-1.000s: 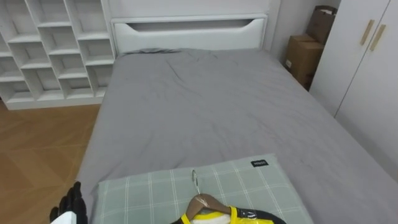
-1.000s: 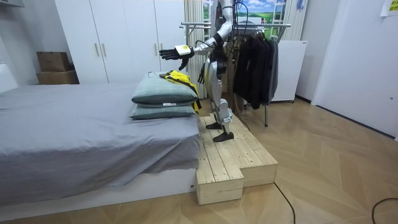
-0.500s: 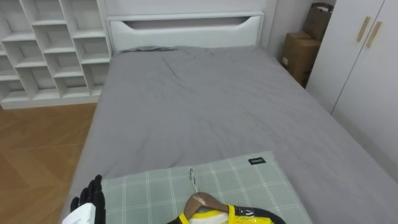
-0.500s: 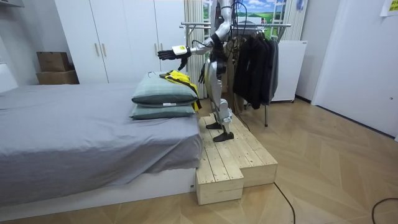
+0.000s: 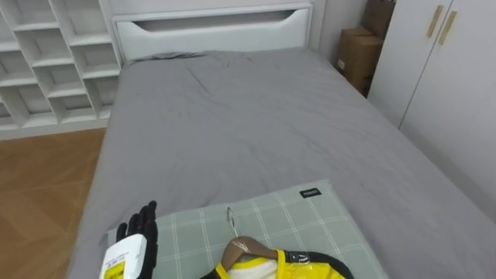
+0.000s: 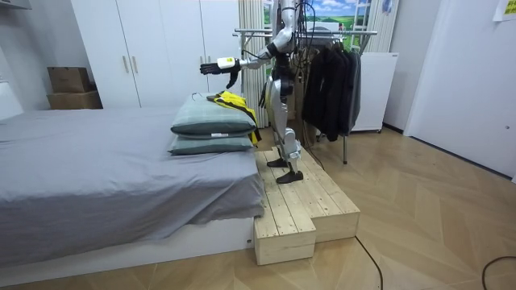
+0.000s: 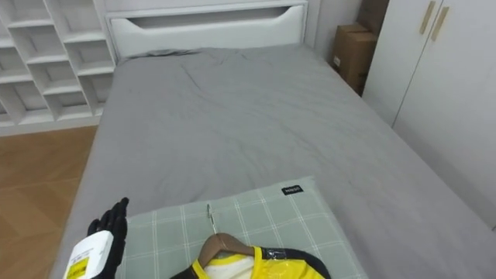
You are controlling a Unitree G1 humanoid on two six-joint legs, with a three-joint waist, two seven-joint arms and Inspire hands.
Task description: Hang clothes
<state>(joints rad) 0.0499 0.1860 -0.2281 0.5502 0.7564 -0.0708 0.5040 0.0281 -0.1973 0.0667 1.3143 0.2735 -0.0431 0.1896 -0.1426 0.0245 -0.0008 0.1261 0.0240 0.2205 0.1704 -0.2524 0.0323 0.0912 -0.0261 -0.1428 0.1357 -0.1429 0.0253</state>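
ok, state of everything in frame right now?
left hand: open, fingers straight, raised by the pillow's left edge.
yellow garment: on its hanger, lying on the pillow.
hanger: lying flat, not hung.
pillow: stacked on a second one.
wardrobe doors: shut.
clothes rack: holding dark clothes.

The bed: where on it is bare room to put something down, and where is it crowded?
The grey bed is bare from the headboard down to the green pillow, edge to edge. The crowded part is the near end: the pillow carries a yellow garment on a hanger, and the left hand, open, is at the pillow's left edge.
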